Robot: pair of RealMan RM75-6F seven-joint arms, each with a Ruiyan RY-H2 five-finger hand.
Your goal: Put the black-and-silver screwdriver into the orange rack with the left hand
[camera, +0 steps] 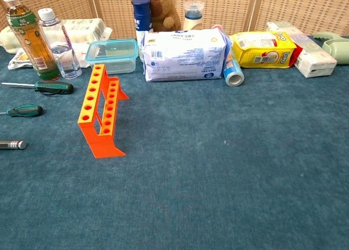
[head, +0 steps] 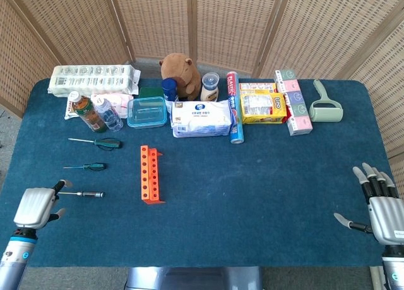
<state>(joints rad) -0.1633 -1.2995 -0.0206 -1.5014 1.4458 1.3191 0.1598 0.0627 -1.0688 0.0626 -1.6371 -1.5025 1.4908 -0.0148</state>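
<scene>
Staged robot test setup, blue-clothed table (head: 265,195), wicker screens (head: 189,21) behind, assorted household goods

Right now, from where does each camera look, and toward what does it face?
Head view: high above the table's near edge, looking steeply down on the whole blue table; left hand and right hand show at the bottom corners.
Chest view: low at the near edge, looking across toward the screen; no hand shows.
Both share the orange rack and the black-and-silver screwdriver.
</scene>
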